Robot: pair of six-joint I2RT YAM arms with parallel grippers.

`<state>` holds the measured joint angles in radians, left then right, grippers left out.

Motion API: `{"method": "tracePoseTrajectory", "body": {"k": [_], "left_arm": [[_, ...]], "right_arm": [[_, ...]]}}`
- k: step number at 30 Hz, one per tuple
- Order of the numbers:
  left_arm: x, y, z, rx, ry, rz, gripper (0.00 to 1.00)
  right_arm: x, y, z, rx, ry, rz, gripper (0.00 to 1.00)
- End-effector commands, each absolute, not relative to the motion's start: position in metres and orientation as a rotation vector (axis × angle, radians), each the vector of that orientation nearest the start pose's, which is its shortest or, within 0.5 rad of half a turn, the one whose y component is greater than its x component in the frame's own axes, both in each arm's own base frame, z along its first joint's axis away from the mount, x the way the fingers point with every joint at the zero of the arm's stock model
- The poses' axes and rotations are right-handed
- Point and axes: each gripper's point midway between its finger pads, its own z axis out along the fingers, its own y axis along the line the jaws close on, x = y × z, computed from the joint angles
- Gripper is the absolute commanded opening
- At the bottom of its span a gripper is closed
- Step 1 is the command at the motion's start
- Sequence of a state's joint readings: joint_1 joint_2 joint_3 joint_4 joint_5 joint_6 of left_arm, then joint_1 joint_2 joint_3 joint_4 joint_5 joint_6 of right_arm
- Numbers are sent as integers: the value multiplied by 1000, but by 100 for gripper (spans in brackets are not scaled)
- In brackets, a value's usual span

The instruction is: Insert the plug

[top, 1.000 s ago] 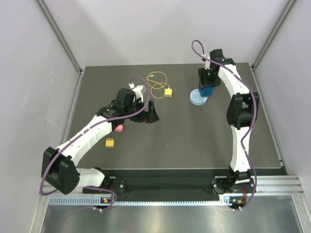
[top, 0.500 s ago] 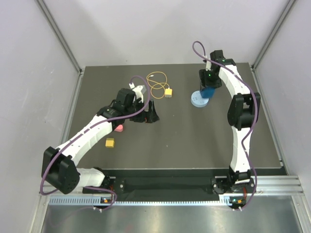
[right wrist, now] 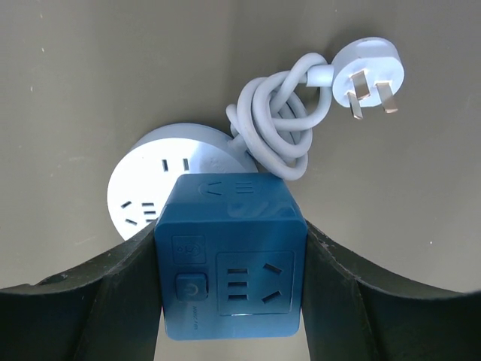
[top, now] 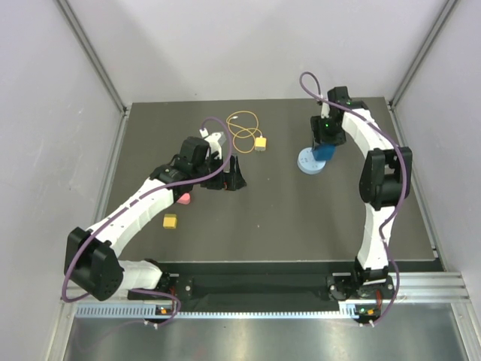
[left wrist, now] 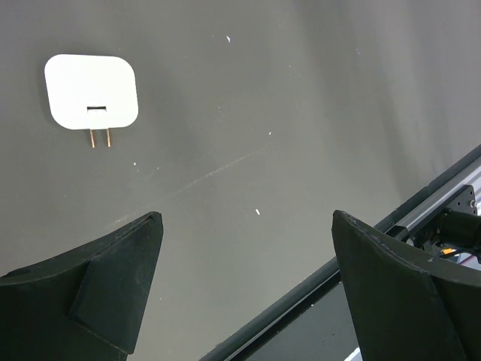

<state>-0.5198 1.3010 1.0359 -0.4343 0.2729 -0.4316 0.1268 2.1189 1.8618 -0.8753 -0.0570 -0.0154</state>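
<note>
Top cam high; wrist cams close; table [top: 285, 218] shared.

Left arm [top: 139, 207] and right arm [top: 373, 226]: white link shells, black joint housings, rounded at elbow and shoulder. A purple cable [top: 64, 282] runs in loose loops outside each arm, base to wrist. Small green light [top: 328, 116] on the right wrist. Bases [top: 158, 286] black, with tiny orange and red lights. Left gripper [left wrist: 248, 222] and right gripper [right wrist: 229, 248]: matte black fingers [left wrist: 113, 286], wedge-shaped, with broad flat inner faces.
</note>
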Motion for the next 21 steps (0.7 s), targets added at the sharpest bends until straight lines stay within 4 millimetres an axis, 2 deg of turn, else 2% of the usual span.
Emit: {"method": "tracePoseTrajectory", "body": {"k": [1,5,9,16,21], "left_arm": [[284,-239,192,271,2310,-822,98],[284,-238,192,268,2308,-820,98],[284,-239,192,271,2312,-828,98],[284,-239,192,269,2312,-825,98],[285,-239,192,268,2310,-822,98]], "right_arm": [[458,70,84,-207,2708,107,0],[450,75,73,-168,2681,145,0],[436,74,51,-180,2729,117,0],[428,80,35,-191,2755,110,0],[415,84,17,-197,2804,66,0]]}}
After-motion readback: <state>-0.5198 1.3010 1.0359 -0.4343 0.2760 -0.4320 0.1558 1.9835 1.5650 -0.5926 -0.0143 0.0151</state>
